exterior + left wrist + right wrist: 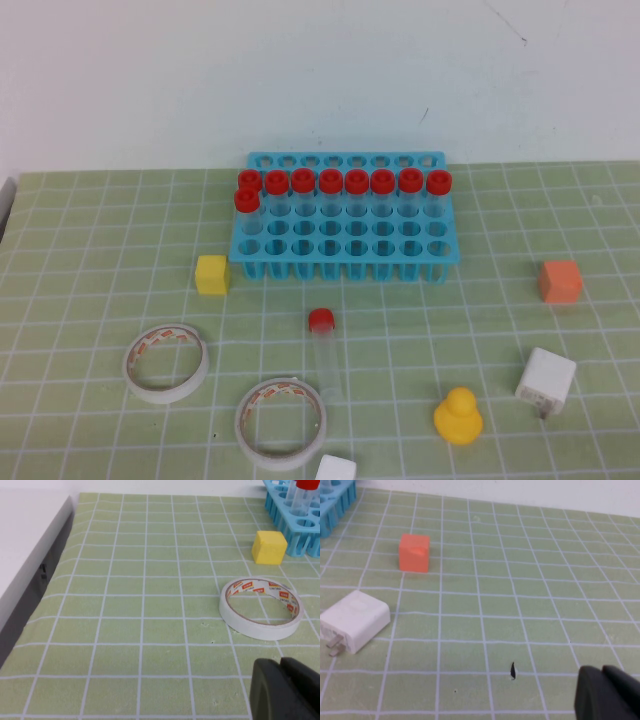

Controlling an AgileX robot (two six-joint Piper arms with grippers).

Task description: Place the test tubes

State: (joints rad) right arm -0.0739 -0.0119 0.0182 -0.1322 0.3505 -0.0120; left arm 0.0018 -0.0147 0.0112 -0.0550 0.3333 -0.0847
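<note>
A blue test-tube rack (345,240) stands at the middle back of the green grid mat. Several red-capped tubes (330,190) stand upright in one of its back rows, and one more (246,208) sits a row nearer at the left end. A loose clear tube with a red cap (324,352) lies on the mat in front of the rack. Neither arm shows in the high view. My left gripper (280,661) hovers shut and empty above the mat near a tape roll (261,608). My right gripper (601,669) is shut and empty, over bare mat.
A yellow cube (212,274) sits left of the rack and an orange cube (560,282) to its right. Two tape rolls (166,362) (281,422), a yellow duck (458,416), a white charger (545,381) and a white block (335,469) lie near the front.
</note>
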